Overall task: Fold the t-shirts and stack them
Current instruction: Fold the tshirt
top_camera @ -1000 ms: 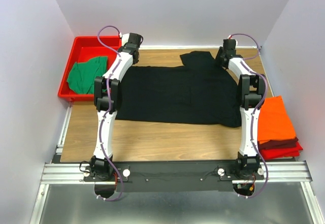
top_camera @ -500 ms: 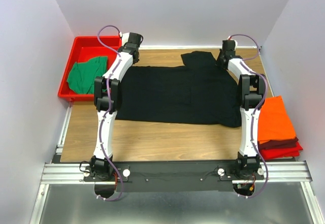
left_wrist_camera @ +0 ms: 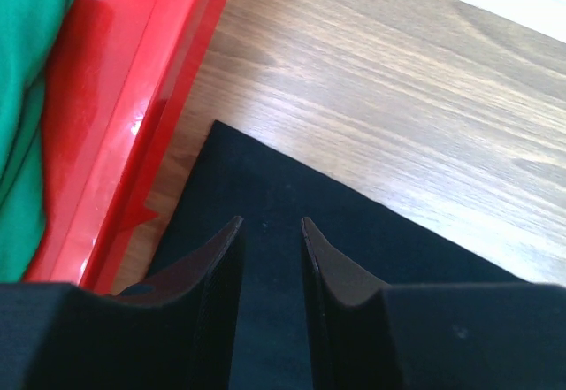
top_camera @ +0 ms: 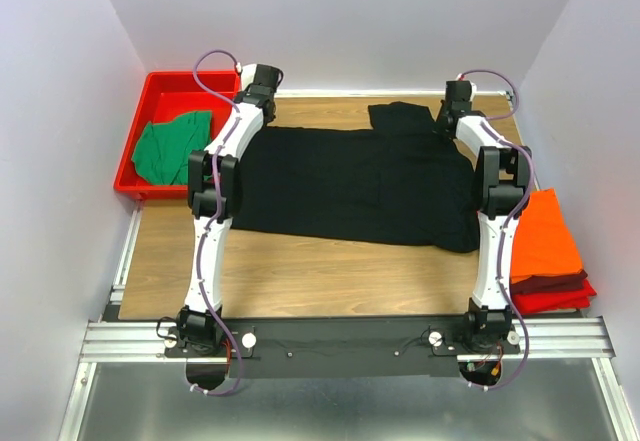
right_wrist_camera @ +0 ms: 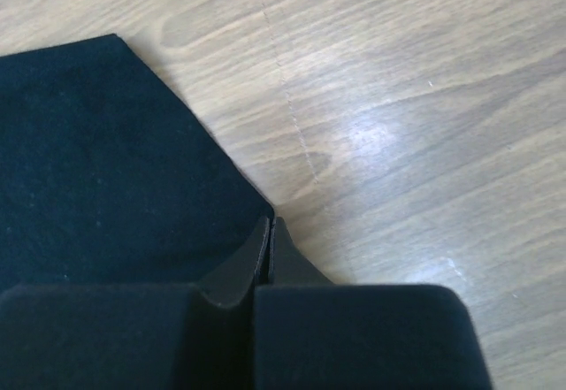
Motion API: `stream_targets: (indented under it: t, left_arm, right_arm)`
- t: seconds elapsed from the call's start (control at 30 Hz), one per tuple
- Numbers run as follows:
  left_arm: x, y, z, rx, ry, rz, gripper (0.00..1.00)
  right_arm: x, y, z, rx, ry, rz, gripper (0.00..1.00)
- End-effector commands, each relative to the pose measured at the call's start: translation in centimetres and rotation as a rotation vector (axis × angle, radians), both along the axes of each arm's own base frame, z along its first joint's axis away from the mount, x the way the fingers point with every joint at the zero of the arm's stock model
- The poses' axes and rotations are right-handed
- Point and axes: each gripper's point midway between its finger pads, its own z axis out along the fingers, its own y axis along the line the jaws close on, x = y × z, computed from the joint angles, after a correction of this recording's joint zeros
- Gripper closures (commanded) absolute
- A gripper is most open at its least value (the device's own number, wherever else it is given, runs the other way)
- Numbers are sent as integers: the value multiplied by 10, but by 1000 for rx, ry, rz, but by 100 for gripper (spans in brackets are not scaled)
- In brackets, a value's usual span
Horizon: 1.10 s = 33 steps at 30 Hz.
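Black t-shirt [top_camera: 350, 181]: spread flat on the bench [top_camera: 300, 261], long axis left to right. Far-left corner: left claw [left_wrist_camera: 270, 224] directly above it, arm stretched forward, jaws narrowly parted, holding nothing. Far-right edge: right claw [right_wrist_camera: 269, 222], arm likewise extended, jaws closed, apparently pinching the cloth.
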Motion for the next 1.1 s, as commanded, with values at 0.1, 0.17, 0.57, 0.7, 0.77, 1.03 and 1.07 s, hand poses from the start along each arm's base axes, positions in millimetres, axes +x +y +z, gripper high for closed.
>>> stream_targets:
  t: [0.1,0.17,0.57,0.7,0.77,1.03,1.07]
  left_arm:
    - [12,20,-1,62,-44,103,59]
    - [15,25,2,78,-62,127,57]
    - [21,33,-31,77,-11,124,47]
    - [22,29,-44,47,18,85,35]
    - [21,27,-48,45,41,74,12]
    - [18,29,-52,39,51,79,4]
    - [17,28,-52,40,54,77,4]
  right_arm:
    - [-10,-12,21,-51,-4,-13,100]
    - [-10,-12,26,-47,-12,-12,100]
    - [-16,3,32,42,-24,8,99]
    - [-20,6,31,57,-18,10,100]
    - [-21,5,32,58,-18,7,100]
    - [-21,9,37,75,-31,19,100]
    - [-22,10,36,77,-28,21,99]
